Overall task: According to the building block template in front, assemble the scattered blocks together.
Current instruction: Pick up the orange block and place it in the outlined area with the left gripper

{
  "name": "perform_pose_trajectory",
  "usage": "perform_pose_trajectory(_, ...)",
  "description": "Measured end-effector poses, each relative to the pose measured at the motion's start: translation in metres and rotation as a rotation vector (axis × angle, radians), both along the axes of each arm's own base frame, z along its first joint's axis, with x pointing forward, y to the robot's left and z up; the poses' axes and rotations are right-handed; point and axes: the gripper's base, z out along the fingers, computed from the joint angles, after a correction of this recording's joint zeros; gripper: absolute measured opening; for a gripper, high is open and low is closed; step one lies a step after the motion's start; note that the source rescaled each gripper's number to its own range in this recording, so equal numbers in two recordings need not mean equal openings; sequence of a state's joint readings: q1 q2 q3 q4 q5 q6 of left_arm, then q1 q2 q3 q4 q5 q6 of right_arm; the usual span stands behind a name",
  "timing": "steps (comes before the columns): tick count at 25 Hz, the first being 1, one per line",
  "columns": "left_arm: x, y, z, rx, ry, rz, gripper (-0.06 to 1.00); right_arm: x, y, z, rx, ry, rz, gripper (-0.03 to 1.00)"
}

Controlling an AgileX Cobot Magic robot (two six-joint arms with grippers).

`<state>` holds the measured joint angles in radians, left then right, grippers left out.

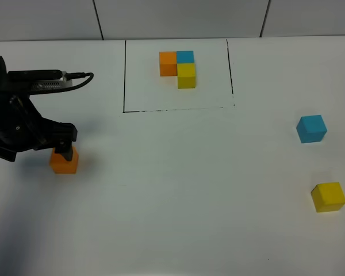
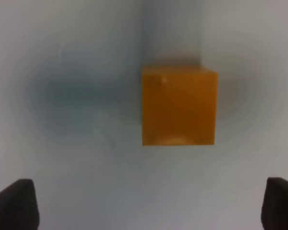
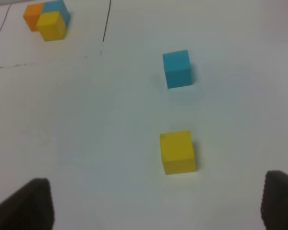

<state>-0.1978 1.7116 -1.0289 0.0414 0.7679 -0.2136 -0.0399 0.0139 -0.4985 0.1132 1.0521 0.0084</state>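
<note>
The left hand, spread wide, hovers over the orange block at eight o'clock from the template; next, I'd say, it drops and pinches.

No legible text, label, brand, number or sign in any view.

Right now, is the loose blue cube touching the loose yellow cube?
No, the loose blue cube sits apart from the loose yellow cube.
</note>
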Motion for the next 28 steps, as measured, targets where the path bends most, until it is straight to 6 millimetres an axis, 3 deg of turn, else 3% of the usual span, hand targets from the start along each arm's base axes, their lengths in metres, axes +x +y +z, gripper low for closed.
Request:
perform_pose_trajectory(7, 0.012, -0.003, -0.017, 0.003, 0.03, 0.022, 0.98, 0.0, 0.0, 0.0, 0.0, 0.0, 0.0, 0.75)
perform_pose_trajectory(28, 0.025, -0.01, -0.052, 0.001, 0.082, 0.023, 0.92, 0.0, 0.0, 0.0, 0.0, 0.0, 0.0, 0.75)
